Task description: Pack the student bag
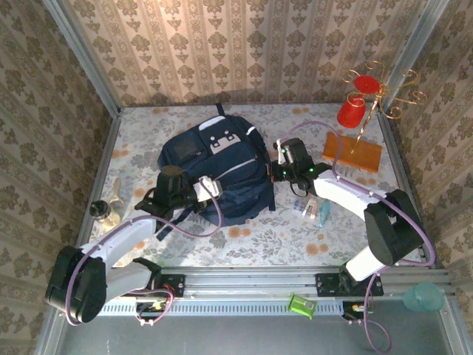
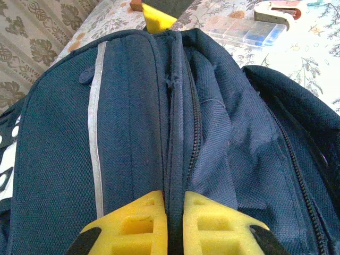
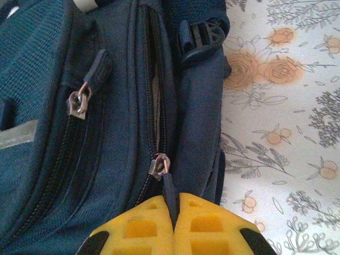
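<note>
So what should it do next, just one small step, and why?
Probably the right gripper should draw the zipper pull it pinches toward itself, sliding the slider along. The opening looks slightly parted beyond the slider, and the left gripper is clamped on a fold of the student bag, which should brace the fabric against that pull.

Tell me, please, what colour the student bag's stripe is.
The stripe is pale grey on the navy student bag; best in the left wrist view.
</note>
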`<state>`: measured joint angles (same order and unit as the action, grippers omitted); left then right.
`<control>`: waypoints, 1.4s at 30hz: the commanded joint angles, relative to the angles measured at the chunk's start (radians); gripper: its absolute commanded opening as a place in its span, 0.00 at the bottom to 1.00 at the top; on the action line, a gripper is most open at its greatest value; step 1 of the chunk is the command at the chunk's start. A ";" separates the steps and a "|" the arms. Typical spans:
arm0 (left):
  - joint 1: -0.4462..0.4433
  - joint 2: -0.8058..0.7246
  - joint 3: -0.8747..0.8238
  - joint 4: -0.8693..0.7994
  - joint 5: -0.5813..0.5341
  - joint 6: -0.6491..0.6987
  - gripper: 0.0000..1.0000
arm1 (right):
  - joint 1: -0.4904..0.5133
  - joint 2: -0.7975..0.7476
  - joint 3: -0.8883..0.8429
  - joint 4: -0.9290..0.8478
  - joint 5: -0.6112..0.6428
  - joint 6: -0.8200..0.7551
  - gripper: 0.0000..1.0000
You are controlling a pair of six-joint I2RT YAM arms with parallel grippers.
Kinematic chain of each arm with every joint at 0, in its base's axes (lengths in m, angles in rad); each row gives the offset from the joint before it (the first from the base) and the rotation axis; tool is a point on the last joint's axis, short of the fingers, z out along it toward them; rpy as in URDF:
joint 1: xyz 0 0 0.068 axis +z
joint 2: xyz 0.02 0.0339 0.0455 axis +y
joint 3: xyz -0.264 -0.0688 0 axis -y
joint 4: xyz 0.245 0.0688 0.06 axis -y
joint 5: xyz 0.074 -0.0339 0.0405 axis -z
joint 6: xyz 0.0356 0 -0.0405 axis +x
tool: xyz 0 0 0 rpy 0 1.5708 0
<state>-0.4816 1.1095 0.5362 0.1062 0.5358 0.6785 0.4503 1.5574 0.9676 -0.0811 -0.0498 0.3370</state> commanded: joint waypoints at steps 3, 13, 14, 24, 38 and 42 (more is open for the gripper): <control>0.020 -0.049 -0.004 0.013 0.022 0.001 0.33 | -0.079 -0.007 -0.009 0.126 0.078 0.000 0.00; -0.270 0.049 0.116 0.073 -0.305 -0.147 0.81 | 0.009 -0.190 -0.118 0.136 0.037 0.035 0.00; -0.298 0.087 0.142 0.075 -0.353 -0.155 0.82 | 0.018 -0.206 -0.123 0.134 0.042 0.037 0.00; -0.422 0.402 0.344 0.082 -0.677 -0.120 0.57 | 0.105 -0.280 -0.127 0.103 0.048 0.062 0.00; -0.164 0.087 0.050 0.043 -0.034 0.028 0.00 | 0.017 -0.172 -0.147 0.211 0.049 0.037 0.00; -0.086 0.041 0.002 0.113 0.093 0.016 0.00 | 0.011 -0.061 -0.080 0.206 0.072 0.040 0.00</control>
<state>-0.6121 1.1988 0.5713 0.2127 0.4686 0.6792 0.5236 1.4502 0.8322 0.0978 -0.1368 0.3737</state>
